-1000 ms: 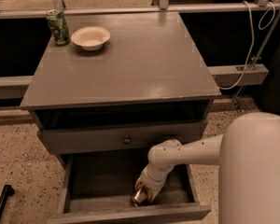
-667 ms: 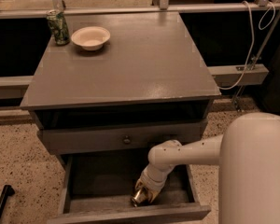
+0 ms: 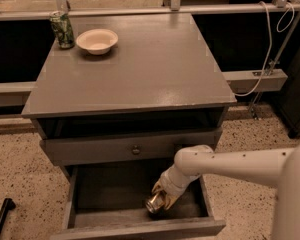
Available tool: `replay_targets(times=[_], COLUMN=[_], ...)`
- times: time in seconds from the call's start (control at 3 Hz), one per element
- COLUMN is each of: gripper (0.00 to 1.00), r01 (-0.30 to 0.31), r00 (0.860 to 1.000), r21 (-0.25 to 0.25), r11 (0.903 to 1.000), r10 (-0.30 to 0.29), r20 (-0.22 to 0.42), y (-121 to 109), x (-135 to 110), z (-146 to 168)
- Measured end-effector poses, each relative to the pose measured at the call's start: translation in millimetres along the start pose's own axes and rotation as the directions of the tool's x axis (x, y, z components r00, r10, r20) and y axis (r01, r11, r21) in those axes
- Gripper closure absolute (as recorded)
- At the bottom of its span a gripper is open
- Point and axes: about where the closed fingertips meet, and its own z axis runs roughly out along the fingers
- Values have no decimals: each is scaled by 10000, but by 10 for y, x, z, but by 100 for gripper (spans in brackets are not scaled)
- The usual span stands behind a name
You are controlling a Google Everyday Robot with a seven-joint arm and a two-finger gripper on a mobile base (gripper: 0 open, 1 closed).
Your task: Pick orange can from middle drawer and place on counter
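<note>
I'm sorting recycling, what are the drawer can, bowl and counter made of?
The orange can, held by the gripper in the middle drawer, looks like shiny metal: silver end glints. The bowl: matte cream, maybe paper or plastic. The counter: likely grey painted wood, worn edges.

No text, brand or number can be read on anything here: the green can point(image 3: 62, 29) at the back left corner of the counter point(image 3: 155, 74) shows only a pattern with no legible word, and the can point(image 3: 153, 204) shows just an orange-gold body and a silver end. The gripper point(image 3: 160, 199) is down in the open drawer point(image 3: 110, 189), near its front right, with its fingers closed on either side of that can, and no marking can be made out on it either
</note>
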Motion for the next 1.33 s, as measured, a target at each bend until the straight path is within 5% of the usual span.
replay_targets(times=[0.33,0.67,1.0,1.33], gripper=[74,73,69,70], r01=[-116,-134,82,296], r00=[9988,9952,9880,9731], r21=[1269,2330,3228,3615], r11=[9918,9724,9464,9319], r10=[176,355,421,558], r20=[-465,-912,-1486,-2234], y=[-174,-250,-289,-363], x=[136,125,-18,-126], z=[-770,-1619,-2465,-3084])
